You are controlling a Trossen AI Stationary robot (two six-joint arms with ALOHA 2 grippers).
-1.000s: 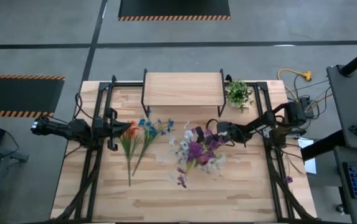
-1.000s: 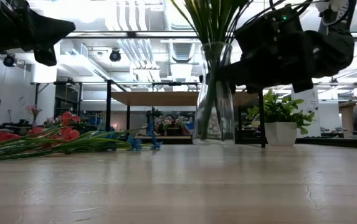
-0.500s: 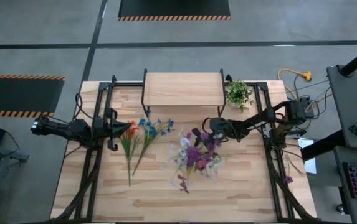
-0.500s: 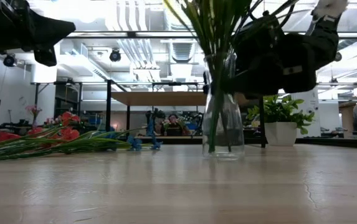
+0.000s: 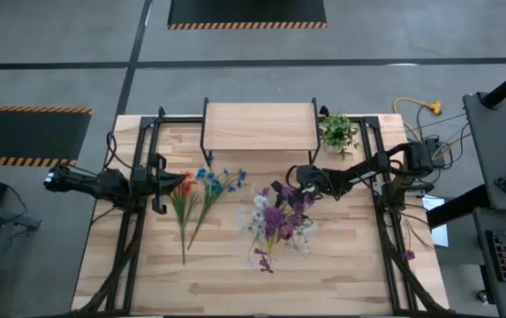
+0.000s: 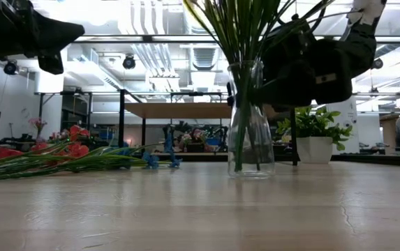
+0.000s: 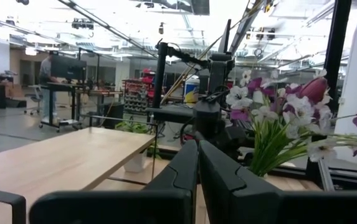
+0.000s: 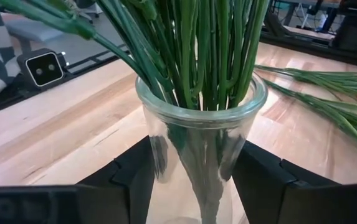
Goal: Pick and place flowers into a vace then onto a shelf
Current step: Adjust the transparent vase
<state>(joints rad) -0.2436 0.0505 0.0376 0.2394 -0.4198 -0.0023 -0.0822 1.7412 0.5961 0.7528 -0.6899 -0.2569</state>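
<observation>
The clear glass vase point(image 6: 250, 125) stands upright with its base on the tabletop, holding a bunch of flowers point(image 5: 277, 221) with purple and white blossoms. In the right wrist view their green stems rise out of its round mouth point(image 8: 200, 93). My right gripper point(image 8: 200, 180) is shut on the vase, coming in from the table's right point(image 5: 304, 184). More flowers point(image 5: 195, 199), orange and blue, lie flat on the table to the left. My left gripper point(image 7: 198, 163) waits shut at the table's left edge point(image 5: 158, 185). The shelf point(image 5: 259, 126) stands at the far middle. My right gripper pinches the vase's upper body, just below the rim point(image 8: 159, 149), between its two fingers, one on each side. The fingers point(image 8: 262, 174) come from the table's right, nearly level and slanting slightly down. The vase stands upright with its base point(image 6: 250, 174) on the table.
A small potted plant point(image 5: 337, 132) stands right of the shelf at the far edge. The shelf's thin black legs point(image 6: 121, 129) rise behind the vase. Bare wood lies along the table's near side point(image 5: 235, 283). Cables and a desk sit beyond the right edge.
My right gripper has tipped, shifted a little toward the table's left, and brought the vase down. The vase, which hung just above the table a second ago, now rests on its base and has stayed there for the last half second. The flowers have swayed slightly.
</observation>
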